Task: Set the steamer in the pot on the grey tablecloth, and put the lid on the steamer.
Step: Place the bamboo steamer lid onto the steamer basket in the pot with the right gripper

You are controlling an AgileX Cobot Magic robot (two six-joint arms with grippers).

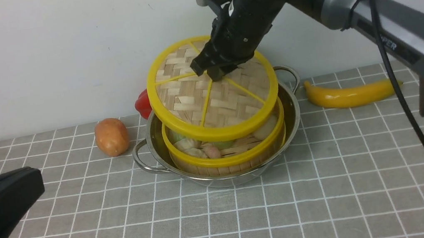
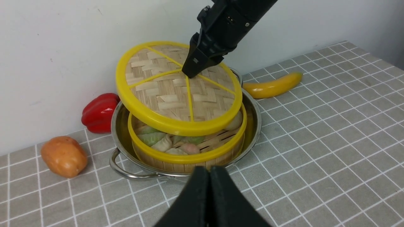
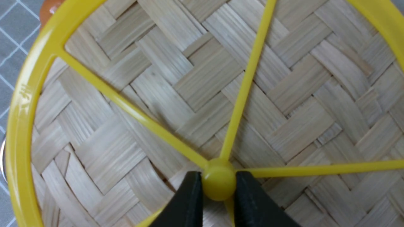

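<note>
The bamboo steamer (image 1: 227, 162) sits inside the shiny pot (image 1: 292, 117) on the grey tablecloth (image 1: 331, 185), with dumplings in it. The woven lid (image 1: 192, 96) hangs tilted just above the steamer, its near edge clear of the rim; the back edge is higher. My right gripper (image 1: 215, 71) is shut on the lid's yellow centre knob (image 3: 218, 183), one finger on each side (image 3: 189, 195). My left gripper (image 2: 210, 170) is shut and empty, high over the cloth in front of the pot. The lid (image 2: 170, 94) covers most of the steamer (image 2: 189, 156).
A brown potato (image 1: 112, 136) lies left of the pot, a red pepper (image 1: 143, 103) behind it by the wall, and a yellow banana (image 1: 349, 94) to the right. The white wall stands close behind the pot.
</note>
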